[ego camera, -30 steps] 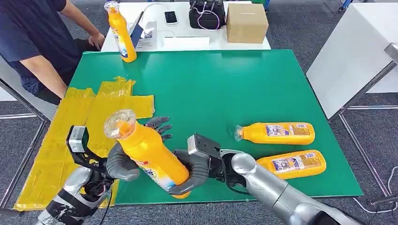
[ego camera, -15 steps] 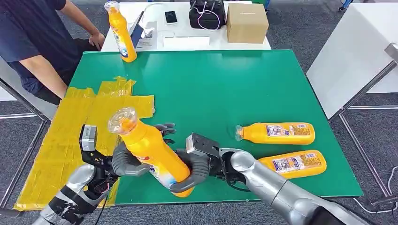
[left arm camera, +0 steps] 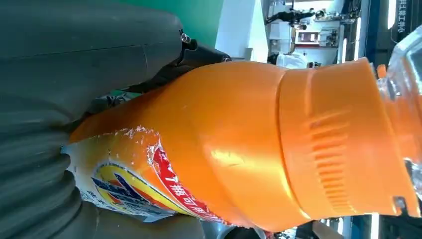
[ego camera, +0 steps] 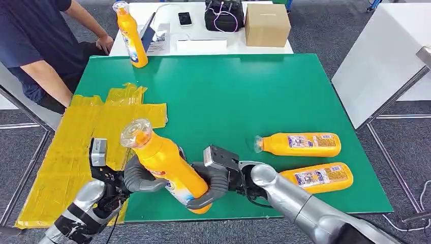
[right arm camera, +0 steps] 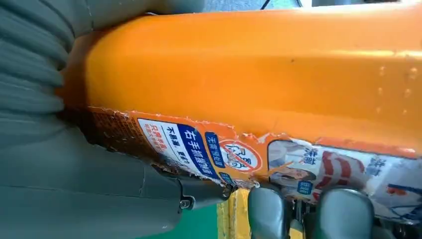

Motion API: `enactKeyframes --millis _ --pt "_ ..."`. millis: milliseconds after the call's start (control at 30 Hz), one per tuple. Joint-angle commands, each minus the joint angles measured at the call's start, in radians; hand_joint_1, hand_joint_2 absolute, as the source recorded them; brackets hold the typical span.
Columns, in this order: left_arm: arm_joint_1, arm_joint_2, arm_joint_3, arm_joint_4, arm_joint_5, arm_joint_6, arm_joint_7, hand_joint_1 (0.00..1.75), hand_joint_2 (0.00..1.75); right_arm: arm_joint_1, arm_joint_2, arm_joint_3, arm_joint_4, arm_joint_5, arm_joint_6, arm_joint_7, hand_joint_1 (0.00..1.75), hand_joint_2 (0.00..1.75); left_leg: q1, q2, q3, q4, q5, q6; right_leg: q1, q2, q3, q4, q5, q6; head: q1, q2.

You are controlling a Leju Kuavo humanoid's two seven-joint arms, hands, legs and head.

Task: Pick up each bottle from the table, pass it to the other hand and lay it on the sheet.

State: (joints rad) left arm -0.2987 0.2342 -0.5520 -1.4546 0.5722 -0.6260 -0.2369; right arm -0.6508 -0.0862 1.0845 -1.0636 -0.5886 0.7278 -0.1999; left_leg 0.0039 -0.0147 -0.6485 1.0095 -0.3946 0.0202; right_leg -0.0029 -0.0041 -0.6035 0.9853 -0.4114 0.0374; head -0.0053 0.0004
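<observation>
Left hand (ego camera: pixel 138 178) and right hand (ego camera: pixel 211 184) meet — fingers curled, gripping.

Glossy orange plastic is seen on the held bottle (ego camera: pixel 165 165), its paper label (right arm camera: pixel 209 147) torn and rough-edged. The sheet (ego camera: pixel 76 137) is made of wrinkled yellow plastic film. The table (ego camera: pixel 254 96) is covered in matt green.

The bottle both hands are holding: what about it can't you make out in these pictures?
- Bottle underside, head view: facing away from the camera.
- Label text, right wrist view: torn, cut off by the picture's edge.
- Cap, left wrist view: cut off at the edge.
- Left hand fingers, head view: mostly behind the bottle, so how firmly each hand grips is unclear.
</observation>
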Motion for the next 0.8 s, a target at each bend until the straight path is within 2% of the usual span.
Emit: enactKeyframes --millis 33,67,133,167,233,267,333,400,467,500,533,567,600,633,667,733,800 --pt "0.058 0.020 0.096 -0.036 -0.080 0.149 -0.016 1.75 1.75 -0.008 -0.099 -0.044 -0.050 0.276 -0.321 -0.020 0.00 0.00 0.001 0.002 0.010 0.001 -0.005 -0.001 0.001 0.001 0.011 -0.001 -0.004 0.000 0.000 0.000" --pt "0.078 0.031 0.129 -0.044 -0.091 0.157 -0.018 1.75 1.75 0.012 -0.133 -0.078 -0.085 0.303 -0.347 -0.023 0.00 0.00 0.001 0.002 0.007 0.001 -0.004 -0.001 0.001 0.001 0.007 0.000 -0.003 0.000 0.000 0.000" --pt "0.090 0.034 0.158 -0.044 -0.098 0.130 -0.024 1.75 1.75 0.029 -0.152 -0.113 -0.101 0.320 -0.318 -0.027 0.00 0.00 0.000 0.001 0.004 0.000 -0.002 0.000 0.000 0.000 0.005 -0.001 -0.002 0.000 0.000 0.000" --pt "0.107 0.024 0.193 -0.056 -0.179 0.212 -0.021 1.75 1.75 0.057 -0.158 -0.151 -0.126 0.387 -0.388 -0.029 0.00 0.00 0.000 0.001 0.005 0.000 -0.002 0.000 0.000 0.000 0.006 -0.001 -0.002 0.000 0.000 0.000" --pt "0.157 0.004 0.304 -0.095 -0.424 0.445 -0.024 1.75 1.75 0.197 -0.222 -0.297 -0.269 0.451 -0.470 -0.020 0.00 0.00 0.001 -0.001 0.007 0.000 -0.004 -0.001 0.001 -0.002 0.008 -0.001 -0.004 0.000 0.000 0.000" --pt "0.174 -0.005 0.354 -0.103 -0.521 0.521 -0.013 1.75 1.75 0.272 -0.256 -0.366 -0.352 0.486 -0.497 -0.025 0.00 0.00 0.000 -0.002 0.002 -0.001 -0.001 0.000 0.000 -0.002 0.004 -0.002 -0.002 0.000 0.000 0.000" --pt "0.206 -0.024 0.443 -0.120 -0.673 0.596 -0.002 1.75 1.75 0.428 -0.300 -0.507 -0.521 0.583 -0.528 -0.034 0.00 0.00 0.001 -0.006 0.007 -0.001 -0.003 0.000 0.001 -0.006 0.010 -0.003 -0.004 0.000 0.000 0.000" --pt "0.210 -0.025 0.449 -0.122 -0.674 0.591 -0.003 1.75 1.75 0.441 -0.304 -0.516 -0.536 0.586 -0.523 -0.033 0.00 0.00 0.001 -0.004 0.002 -0.001 -0.002 0.000 0.000 -0.004 0.004 -0.002 -0.002 0.000 0.000 0.000" --pt "0.213 -0.040 0.462 -0.124 -0.735 0.627 0.009 1.75 1.75 0.450 -0.278 -0.541 -0.546 0.624 -0.539 -0.023 0.00 0.00 0.001 -0.003 0.006 0.001 -0.005 -0.001 0.001 -0.003 0.008 -0.001 -0.005 -0.001 0.000 0.000" --pt "0.226 -0.047 0.486 -0.127 -0.886 0.731 0.034 1.75 1.75 0.512 -0.264 -0.602 -0.605 0.699 -0.598 -0.039 0.00 0.00 0.000 -0.003 0.007 0.001 -0.006 -0.001 0.000 -0.003 0.009 0.000 -0.006 -0.001 0.000 0.000" --pt "0.239 -0.046 0.508 -0.130 -1.004 0.794 0.049 1.75 1.75 0.569 -0.257 -0.655 -0.663 0.727 -0.622 -0.023 0.00 0.00 0.000 -0.002 -0.001 0.000 -0.002 -0.001 0.000 -0.002 0.001 -0.001 -0.002 0.000 0.000 0.000" --pt "0.252 -0.041 0.525 -0.127 -1.214 0.907 0.093 1.75 1.75 0.622 -0.254 -0.696 -0.727 0.812 -0.678 -0.027 0.00 0.00 0.000 -0.004 0.003 0.000 -0.004 -0.001 0.001 -0.004 0.005 -0.002 -0.004 0.000 0.000 0.000" --pt "0.268 -0.043 0.547 -0.130 -1.364 0.937 0.132 1.75 1.75 0.690 -0.233 -0.755 -0.806 0.871 -0.729 -0.043 0.00 0.00 0.001 -0.003 0.010 0.001 -0.008 -0.002 0.001 -0.004 0.013 -0.002 -0.008 -0.001 0.000 0.000" --pt "0.274 -0.046 0.557 -0.133 -1.366 0.937 0.131 1.75 1.75 0.710 -0.236 -0.767 -0.835 0.875 -0.729 -0.041 0.00 0.00 0.000 -0.003 0.001 0.000 -0.003 -0.001 0.000 -0.003 0.002 -0.001 -0.004 0.000 0.000 0.000" --pt "0.277 -0.038 0.558 -0.127 -1.414 0.927 0.147 1.75 1.75 0.721 -0.233 -0.779 -0.851 0.900 -0.741 -0.044 0.00 0.00 0.000 -0.002 0.000 0.000 -0.003 -0.001 0.000 -0.002 0.001 0.000 -0.003 -0.001 0.000 0.000" --pt "0.272 -0.014 0.544 -0.075 -1.662 0.936 0.222 1.75 1.75 0.775 -0.274 -0.815 -0.903 0.925 -0.712 -0.028 0.00 0.00 0.000 -0.002 0.003 0.001 -0.006 -0.001 0.000 -0.002 0.004 0.000 -0.005 -0.001 -0.001 0.000" --pt "0.257 -0.017 0.523 -0.018 -1.784 0.953 0.257 1.75 1.75 0.815 -0.325 -0.836 -0.948 0.928 -0.685 0.003 0.00 0.00 -0.001 -0.005 0.001 -0.001 -0.004 0.000 0.000 -0.005 0.002 -0.001 -0.004 0.000 0.000 0.000"
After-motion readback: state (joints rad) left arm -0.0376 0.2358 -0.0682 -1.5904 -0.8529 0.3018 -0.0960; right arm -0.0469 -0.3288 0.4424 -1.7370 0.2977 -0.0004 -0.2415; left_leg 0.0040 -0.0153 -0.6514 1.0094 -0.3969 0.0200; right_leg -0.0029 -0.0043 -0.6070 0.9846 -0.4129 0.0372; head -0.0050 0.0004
